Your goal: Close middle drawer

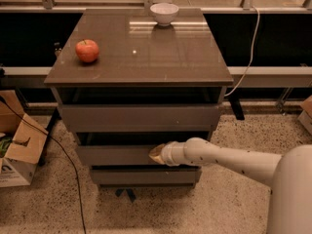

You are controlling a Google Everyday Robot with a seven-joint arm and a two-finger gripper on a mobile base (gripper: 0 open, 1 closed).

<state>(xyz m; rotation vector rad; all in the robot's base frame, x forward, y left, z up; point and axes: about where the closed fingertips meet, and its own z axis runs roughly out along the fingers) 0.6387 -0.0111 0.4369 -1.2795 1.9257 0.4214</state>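
Observation:
The middle drawer is the second of three grey-brown fronts of the cabinet. It stands out only a little from the cabinet, with a narrow dark gap above its front. My gripper is at the end of the white arm that reaches in from the right. Its tip rests against the right part of the middle drawer's front. The uppermost drawer front is above it and the lowest drawer front below.
A red apple lies on the cabinet top at the left and a white bowl at the back. An open cardboard box and a black cable are on the floor at the left. A white cable hangs at the right.

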